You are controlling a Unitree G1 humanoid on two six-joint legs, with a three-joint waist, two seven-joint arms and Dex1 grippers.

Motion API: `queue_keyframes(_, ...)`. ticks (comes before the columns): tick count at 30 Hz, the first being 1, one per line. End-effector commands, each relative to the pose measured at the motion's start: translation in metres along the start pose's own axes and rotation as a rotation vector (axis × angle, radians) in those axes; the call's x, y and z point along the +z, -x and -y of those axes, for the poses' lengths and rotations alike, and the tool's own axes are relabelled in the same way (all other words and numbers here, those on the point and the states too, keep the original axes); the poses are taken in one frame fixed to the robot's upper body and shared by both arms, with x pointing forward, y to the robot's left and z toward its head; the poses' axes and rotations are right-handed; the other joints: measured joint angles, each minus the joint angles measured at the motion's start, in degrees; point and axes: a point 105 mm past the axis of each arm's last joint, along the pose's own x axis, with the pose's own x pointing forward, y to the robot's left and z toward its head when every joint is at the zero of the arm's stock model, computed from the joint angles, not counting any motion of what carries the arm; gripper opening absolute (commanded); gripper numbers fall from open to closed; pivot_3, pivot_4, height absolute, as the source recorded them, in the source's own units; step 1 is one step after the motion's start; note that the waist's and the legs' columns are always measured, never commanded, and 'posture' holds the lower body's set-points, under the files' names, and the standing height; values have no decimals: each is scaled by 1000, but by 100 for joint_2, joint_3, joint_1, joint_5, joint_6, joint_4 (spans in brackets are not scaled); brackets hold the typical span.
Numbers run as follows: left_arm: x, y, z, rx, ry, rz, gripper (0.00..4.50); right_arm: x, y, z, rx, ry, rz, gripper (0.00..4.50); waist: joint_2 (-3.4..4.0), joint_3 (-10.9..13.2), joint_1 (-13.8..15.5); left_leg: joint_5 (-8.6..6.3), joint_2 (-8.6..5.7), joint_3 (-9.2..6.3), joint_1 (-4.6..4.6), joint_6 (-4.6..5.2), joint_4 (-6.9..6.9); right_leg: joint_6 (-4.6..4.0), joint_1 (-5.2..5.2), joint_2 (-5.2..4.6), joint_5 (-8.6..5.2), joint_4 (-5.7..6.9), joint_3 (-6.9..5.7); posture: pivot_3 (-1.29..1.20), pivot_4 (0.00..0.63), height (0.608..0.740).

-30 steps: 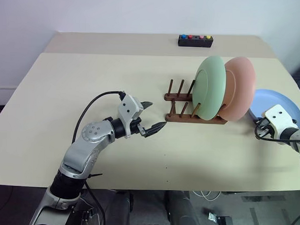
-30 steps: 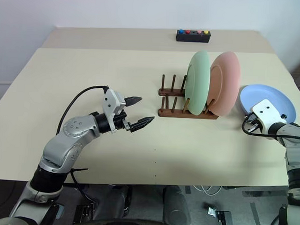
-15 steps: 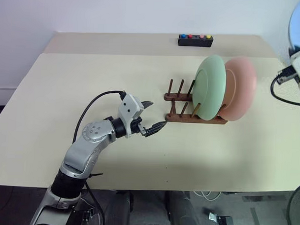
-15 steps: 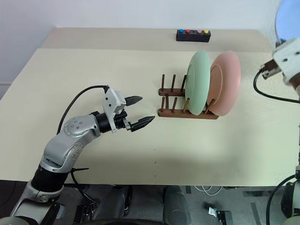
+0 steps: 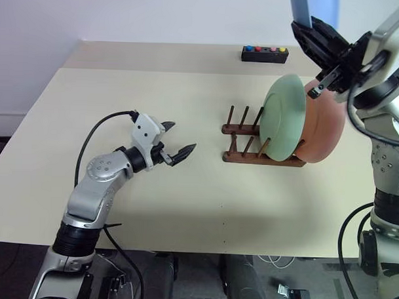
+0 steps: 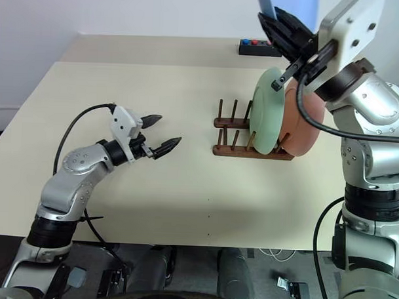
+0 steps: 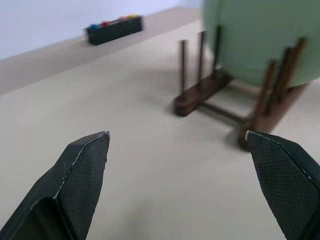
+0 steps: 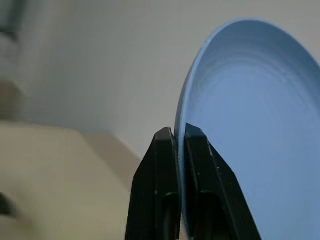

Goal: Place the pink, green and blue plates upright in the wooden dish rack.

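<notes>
Right gripper (image 8: 179, 137) raised high, pinching blue plate (image 8: 250, 130) by its rim. Rack (image 5: 262, 146) sits below, at its 6 o'clock. Left gripper (image 5: 176, 141) low, level, jaws wide, empty; rack at its 3 o'clock.

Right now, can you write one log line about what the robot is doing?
right gripper: shut on blue plate, raised above rack | left gripper: open, empty | wooden dish rack: green plate, pink plate upright

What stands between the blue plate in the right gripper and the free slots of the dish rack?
Nothing visible. The right gripper holds the blue plate high above the green plate and pink plate. The free pegs of the wooden dish rack stand bare to the green plate's left.
</notes>
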Motion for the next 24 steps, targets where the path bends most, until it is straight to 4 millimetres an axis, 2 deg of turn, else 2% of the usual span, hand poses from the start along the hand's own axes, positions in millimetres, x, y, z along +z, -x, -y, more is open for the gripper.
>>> queue_keyframes(1, 8, 2, -2, 4, -28, 35, 4500, 21, 1, -12, 39, -148, 90, 29, 0, 0, -4, 0, 1, -1, 0, 0, 0, 0, 0, 0, 0, 2, -2, 0, 150, 734)
queue_keyframes(4, 6, 3, 0, 3, -23, 34, 4500, 10, 4, -25, 37, -434, 131, 29, -5, -3, -18, 0, 3, -3, 3, 0, -1, -2, 1, 3, 0, 4, -3, 0, 150, 734)
queue_keyframes(7, 6, 2, 4, -10, -18, 35, 4500, 4, 6, -27, -2, -583, 147, 29, -2, -1, -31, 0, 4, -2, 4, 0, 0, -2, 0, 4, 0, 7, -3, 0, 150, 734)
queue_keyframes(13, 5, 1, 14, -50, -4, 29, 4500, -26, 8, -36, -72, -725, 69, 29, -4, -3, -37, 0, 4, -1, 3, 1, -4, -2, -4, 6, 0, 8, -3, 0, 150, 734)
queue_keyframes(24, 6, -1, 18, -63, -4, 27, 4500, -44, 9, -44, -148, -805, 32, 29, -2, -1, -42, 0, 4, 1, 1, 1, -4, -2, -7, 6, -1, 8, -2, 0, 150, 734)
